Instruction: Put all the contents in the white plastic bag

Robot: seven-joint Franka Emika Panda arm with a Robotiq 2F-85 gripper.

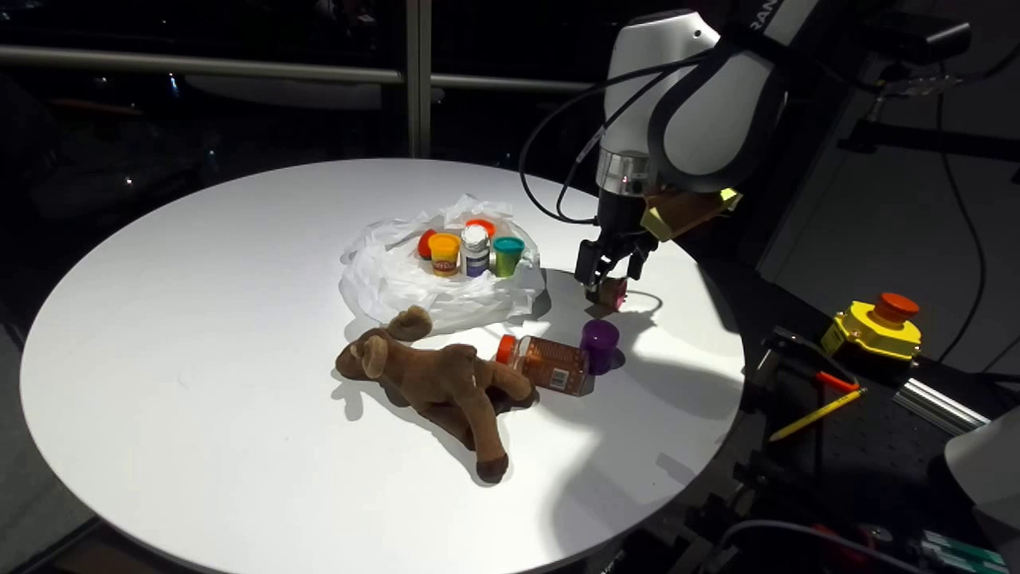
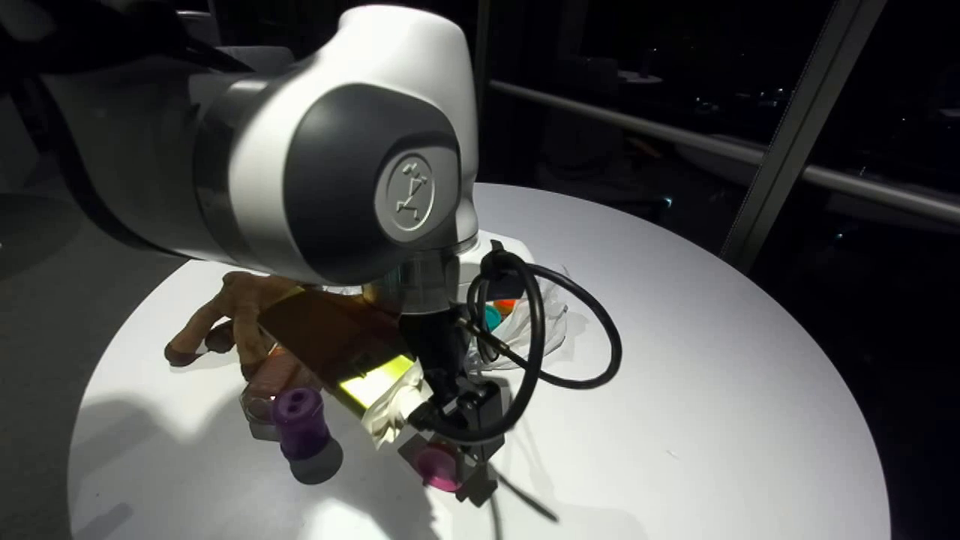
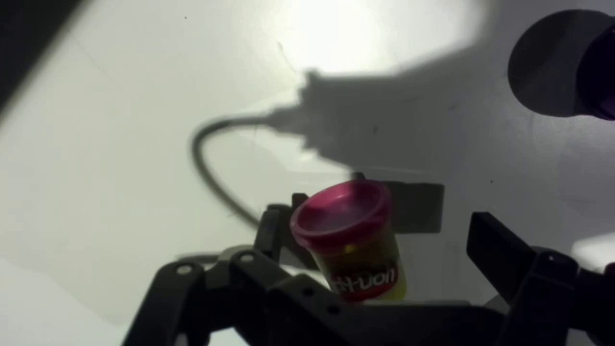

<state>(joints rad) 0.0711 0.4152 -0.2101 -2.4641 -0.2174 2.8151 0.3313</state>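
Brown plush animal [image 1: 434, 373] lies nearest on the desk [image 1: 199, 399], unbagged. Beyond it, orange-capped jar [image 1: 555, 366] on its side and purple pot [image 1: 599, 343]: both outstanding. Tool [image 3: 378, 238] stands wide, pink-lidded pot [image 3: 353, 240] between its jaws, unclamped. Farthest, white plastic bag [image 1: 390, 291] holds orange-lidded pot [image 1: 445, 257], white-capped bottle [image 1: 476, 253], teal-lidded pot [image 1: 508, 257] and red pieces [image 1: 425, 244]. Assessment: roughly half complete; four remain outside.

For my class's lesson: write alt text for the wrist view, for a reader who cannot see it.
A pink-lidded toy pot is between the jaws of an open black gripper, nearer the jaw on the picture's left. Shadows fall across the white table, and part of a purple pot shows at the right edge.
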